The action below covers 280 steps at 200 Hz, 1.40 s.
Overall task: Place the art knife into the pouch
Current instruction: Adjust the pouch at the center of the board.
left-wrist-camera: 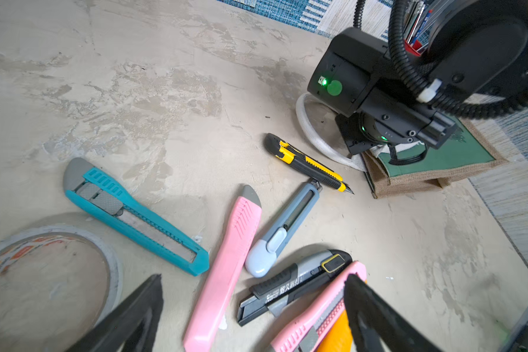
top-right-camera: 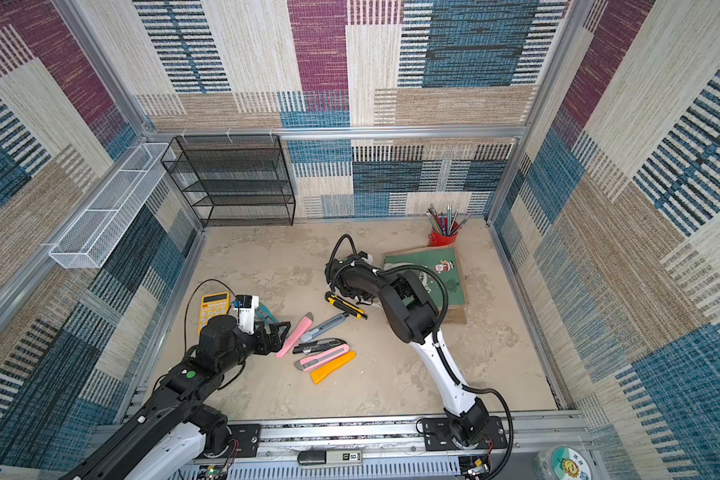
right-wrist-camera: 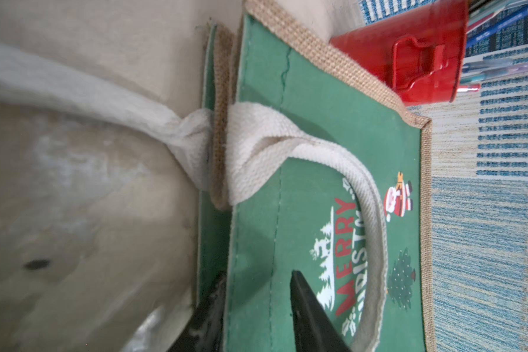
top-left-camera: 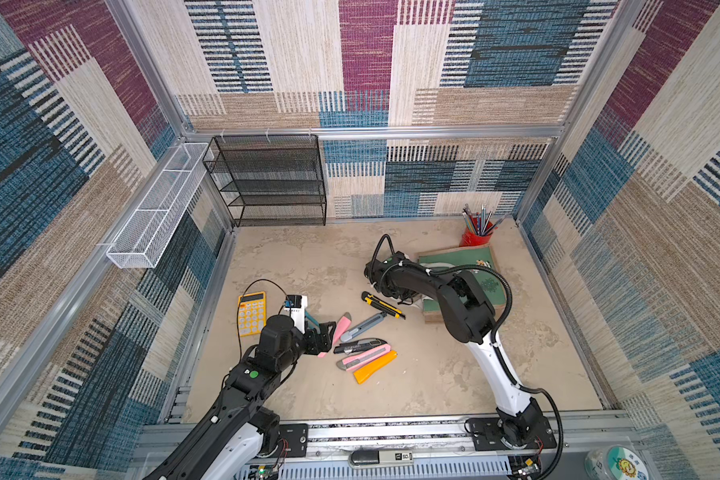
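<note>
Pouch [right-wrist-camera: 333,128] rim between right gripper [right-wrist-camera: 256,304] jaws, knives [left-wrist-camera: 223,268] loose.

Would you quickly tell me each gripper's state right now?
Left gripper: open, holding nothing.
Right gripper: fingers straddle the pouch front edge; grip cannot be told.

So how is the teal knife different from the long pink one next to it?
The teal knife has an open slot down its body that shows a metal strip, while the long pink knife is a closed, smooth shell. The teal knife carries a grey patterned slider; the pink knife shows only moulded ribs. The teal knife lies apart from the pile, while the pink knife touches the pale blue knife. Both lie flat and have grey end caps.
</note>
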### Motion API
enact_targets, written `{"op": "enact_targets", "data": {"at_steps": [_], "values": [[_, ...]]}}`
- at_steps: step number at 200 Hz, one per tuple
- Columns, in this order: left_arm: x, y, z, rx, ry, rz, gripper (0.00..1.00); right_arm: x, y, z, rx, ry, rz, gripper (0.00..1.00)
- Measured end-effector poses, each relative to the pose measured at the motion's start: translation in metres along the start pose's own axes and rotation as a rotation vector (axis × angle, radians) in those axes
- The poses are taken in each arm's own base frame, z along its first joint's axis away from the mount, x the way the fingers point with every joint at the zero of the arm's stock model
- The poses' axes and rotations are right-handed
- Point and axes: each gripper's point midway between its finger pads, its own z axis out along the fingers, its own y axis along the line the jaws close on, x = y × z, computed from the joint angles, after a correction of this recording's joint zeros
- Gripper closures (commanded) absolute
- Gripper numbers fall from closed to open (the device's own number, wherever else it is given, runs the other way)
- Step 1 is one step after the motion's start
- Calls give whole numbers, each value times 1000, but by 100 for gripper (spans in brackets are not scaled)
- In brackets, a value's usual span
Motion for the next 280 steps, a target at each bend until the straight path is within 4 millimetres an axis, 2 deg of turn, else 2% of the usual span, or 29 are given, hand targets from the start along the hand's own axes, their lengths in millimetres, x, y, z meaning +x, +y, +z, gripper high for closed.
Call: {"op": "enact_targets", "data": {"at_steps": [16, 34, 54, 116, 152, 191, 229, 280], "values": [[0, 0, 0, 0, -1, 0, 6, 3, 0, 5, 10, 11, -6, 83], [0, 0, 0, 0, 0, 0, 6, 4, -3, 7, 27, 9, -3, 100], [0, 0, 0, -3, -1, 0, 6, 5, -9, 6, 31, 7, 9, 100], [-6, -3, 0, 2, -3, 0, 8, -5, -46, -20, -22, -59, 100, 100], [-13, -12, 4, 27, 25, -5, 10, -9, -60, -40, -136, -107, 152, 100], [-15, -21, 16, 57, 78, -14, 11, -22, -81, -68, -262, -193, 238, 100], [-23, -39, 28, 118, 103, -31, 14, -28, -92, -90, -375, -257, 277, 100], [-39, -80, 48, 214, 114, -7, 17, -40, -117, -112, -505, -345, 359, 100]]}}
